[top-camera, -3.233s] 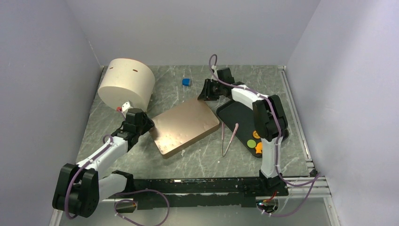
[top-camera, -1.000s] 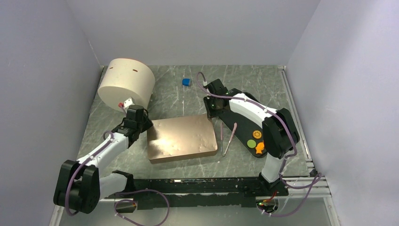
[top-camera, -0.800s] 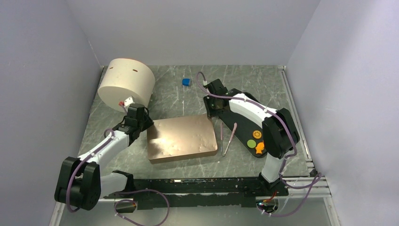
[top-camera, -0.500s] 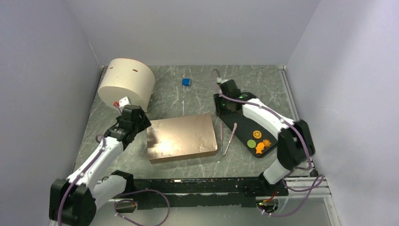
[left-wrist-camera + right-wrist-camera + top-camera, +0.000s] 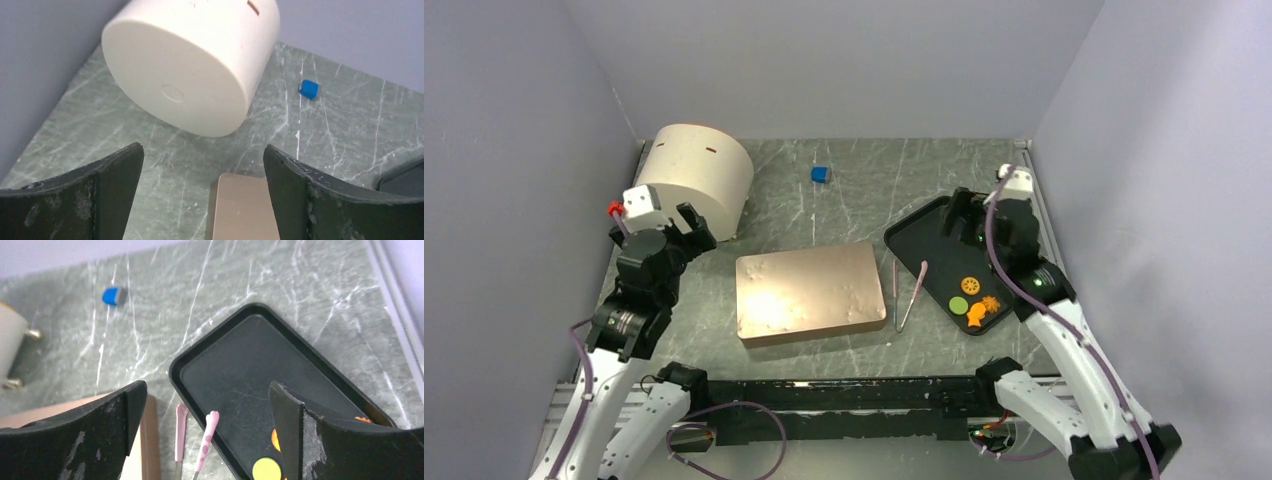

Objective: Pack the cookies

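Note:
Four cookies lie at the near end of the black tray point(image 5: 924, 235): an orange round point(image 5: 970, 285), a green round point(image 5: 959, 304), an orange fish and an orange leaf-like one. The right wrist view shows the green round point(image 5: 266, 469) and a sliver of the orange round point(image 5: 274, 439) on the tray point(image 5: 240, 365). A closed gold box point(image 5: 809, 293) sits at the table's middle. My left gripper point(image 5: 692, 225) hangs open and empty above the table left of the box, and in its own view point(image 5: 202, 185) the box's end point(image 5: 245, 210) lies below. My right gripper point(image 5: 962, 218) is open and empty over the tray's far end.
Pink-tipped tweezers point(image 5: 911, 290) lie between the box and the tray, also seen from the right wrist point(image 5: 206, 440). A cream cylinder point(image 5: 694, 178) lies on its side at the back left. A small blue cube point(image 5: 821, 174) rests near the back wall.
The gold box was turned square to the table. Both grippers opened, let go of its ends and drew back and up, the left toward the cylinder, the right over the tray.

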`<state>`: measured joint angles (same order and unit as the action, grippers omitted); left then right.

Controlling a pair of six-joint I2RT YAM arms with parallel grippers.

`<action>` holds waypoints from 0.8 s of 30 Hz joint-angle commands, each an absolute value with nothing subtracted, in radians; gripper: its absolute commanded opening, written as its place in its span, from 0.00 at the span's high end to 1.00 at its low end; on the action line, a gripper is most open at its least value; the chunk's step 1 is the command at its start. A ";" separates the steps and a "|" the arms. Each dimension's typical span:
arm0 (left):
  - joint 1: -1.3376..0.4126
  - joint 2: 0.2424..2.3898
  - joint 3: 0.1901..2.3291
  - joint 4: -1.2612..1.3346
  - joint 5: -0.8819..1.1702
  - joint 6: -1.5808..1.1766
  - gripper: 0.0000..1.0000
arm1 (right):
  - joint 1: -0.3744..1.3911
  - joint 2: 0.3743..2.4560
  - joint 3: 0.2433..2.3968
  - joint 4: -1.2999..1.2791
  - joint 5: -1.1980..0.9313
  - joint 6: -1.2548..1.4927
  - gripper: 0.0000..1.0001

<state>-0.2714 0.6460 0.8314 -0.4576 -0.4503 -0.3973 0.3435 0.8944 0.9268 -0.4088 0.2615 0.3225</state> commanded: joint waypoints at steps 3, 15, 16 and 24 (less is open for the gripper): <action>-0.317 0.570 0.901 -0.478 -0.494 -0.252 0.05 | 0.345 0.665 0.854 -0.351 0.440 0.294 0.00; -0.334 0.385 0.709 -0.374 -0.569 -0.316 0.04 | 0.344 0.436 0.667 -0.273 0.613 0.249 0.00; -0.334 0.376 0.696 -0.357 -0.568 -0.308 0.04 | 0.345 0.444 0.665 -0.267 0.618 0.240 0.00; -0.340 0.413 0.709 -0.390 -0.631 -0.340 0.04 | 0.345 0.448 0.623 -0.209 0.626 0.199 0.00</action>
<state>-0.3355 0.3977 0.6930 -0.4290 -0.5903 -0.3183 0.3431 0.4698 0.6430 -0.2962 0.6121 0.2413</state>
